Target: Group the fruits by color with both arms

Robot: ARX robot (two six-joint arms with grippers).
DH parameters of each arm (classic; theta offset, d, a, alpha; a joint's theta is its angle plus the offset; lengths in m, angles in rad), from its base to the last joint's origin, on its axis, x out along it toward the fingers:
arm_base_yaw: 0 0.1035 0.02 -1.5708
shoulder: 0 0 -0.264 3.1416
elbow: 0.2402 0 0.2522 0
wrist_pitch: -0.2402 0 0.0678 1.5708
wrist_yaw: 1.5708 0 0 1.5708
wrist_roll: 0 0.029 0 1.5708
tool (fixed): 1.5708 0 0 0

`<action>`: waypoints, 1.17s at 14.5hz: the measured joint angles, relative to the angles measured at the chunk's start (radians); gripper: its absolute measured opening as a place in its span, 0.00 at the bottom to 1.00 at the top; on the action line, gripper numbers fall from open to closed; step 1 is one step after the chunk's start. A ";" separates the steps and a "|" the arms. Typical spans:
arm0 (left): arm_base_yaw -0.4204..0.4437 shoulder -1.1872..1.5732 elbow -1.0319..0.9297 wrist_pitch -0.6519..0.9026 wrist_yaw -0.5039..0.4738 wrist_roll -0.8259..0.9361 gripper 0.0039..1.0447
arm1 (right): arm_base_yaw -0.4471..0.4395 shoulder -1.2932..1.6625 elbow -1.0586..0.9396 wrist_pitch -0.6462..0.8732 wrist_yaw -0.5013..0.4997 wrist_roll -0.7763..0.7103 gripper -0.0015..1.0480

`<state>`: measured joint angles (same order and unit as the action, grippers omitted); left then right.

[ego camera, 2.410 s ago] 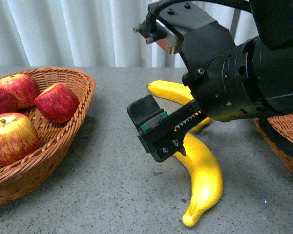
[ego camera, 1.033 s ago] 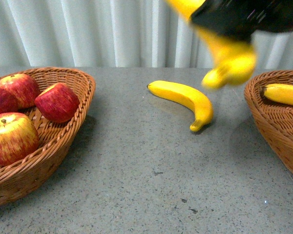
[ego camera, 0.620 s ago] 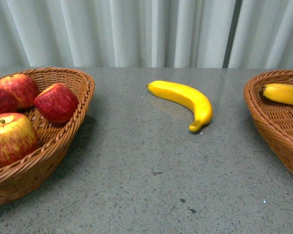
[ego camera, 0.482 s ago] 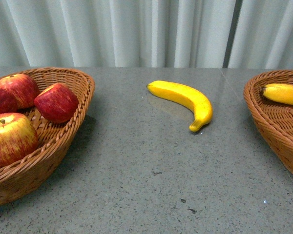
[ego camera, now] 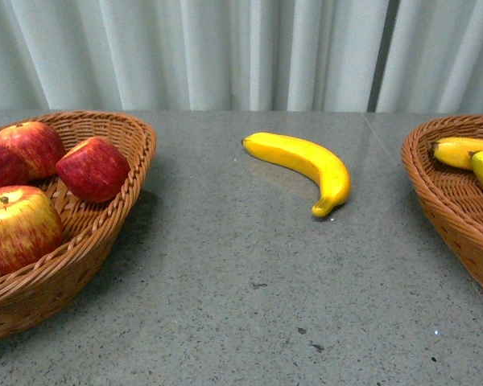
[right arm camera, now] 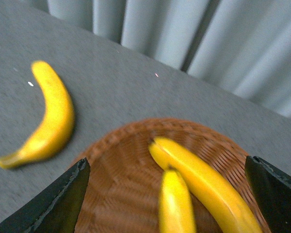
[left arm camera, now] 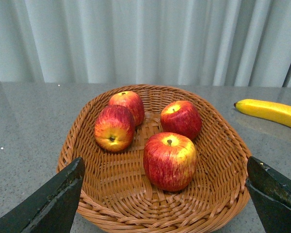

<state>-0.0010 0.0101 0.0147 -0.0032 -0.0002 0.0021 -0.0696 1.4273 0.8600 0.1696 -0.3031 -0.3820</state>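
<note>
Grey table, left basket apples, right basket bananas

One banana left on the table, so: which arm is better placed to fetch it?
Probably right. The right gripper is open at the banana basket, where the loose banana belongs; the left gripper is open by the apple basket.

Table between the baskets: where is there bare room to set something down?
The widest bare patch of table lies nearer the camera than the loose banana, between the left basket and the right basket. A narrower strip runs between that banana and the curtain. The left basket is crowded with apples.
</note>
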 joint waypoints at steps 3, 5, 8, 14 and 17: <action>0.000 0.000 0.000 0.000 0.000 0.000 0.94 | 0.221 0.198 0.179 0.061 0.049 0.132 0.94; 0.000 0.000 0.000 0.000 0.000 0.000 0.94 | 0.315 0.321 0.303 0.039 0.077 0.165 0.94; 0.000 0.000 0.000 0.000 0.000 0.000 0.94 | 0.424 0.561 0.568 -0.064 0.120 0.191 0.94; 0.000 0.000 0.000 0.000 0.000 0.000 0.94 | 0.400 0.789 0.818 -0.227 0.205 0.155 0.94; 0.000 0.000 0.000 0.000 0.000 0.000 0.94 | 0.369 0.838 0.889 -0.376 0.200 0.127 0.94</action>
<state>-0.0010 0.0101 0.0147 -0.0036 -0.0002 0.0021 0.2989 2.2654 1.7493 -0.2066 -0.1028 -0.2550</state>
